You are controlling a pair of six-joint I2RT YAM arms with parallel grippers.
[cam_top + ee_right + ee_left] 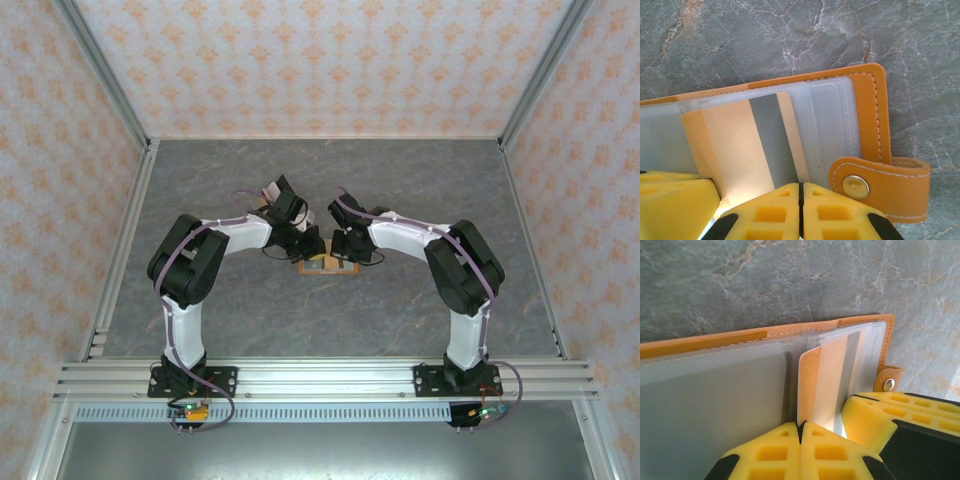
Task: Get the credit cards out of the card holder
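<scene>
From above, both wrists are covering most of the card holder (pixel 326 267). Close up, the right gripper (pixel 800 212) is hiding the lower end of the tan credit card (pixel 735 145), and the holder is running off the left edge.

Top external: high behind the arm bases (pixel 193 380), looking down over the whole table (pixel 330 320). Wrist cameras: very close, angled downward. All three share the open card holder (pixel 322 266).

Left arm (pixel 190 262) and right arm (pixel 462 262) angled inward; left fingers (pixel 771 454) and right fingers (pixel 774 214) each pinched together.
</scene>
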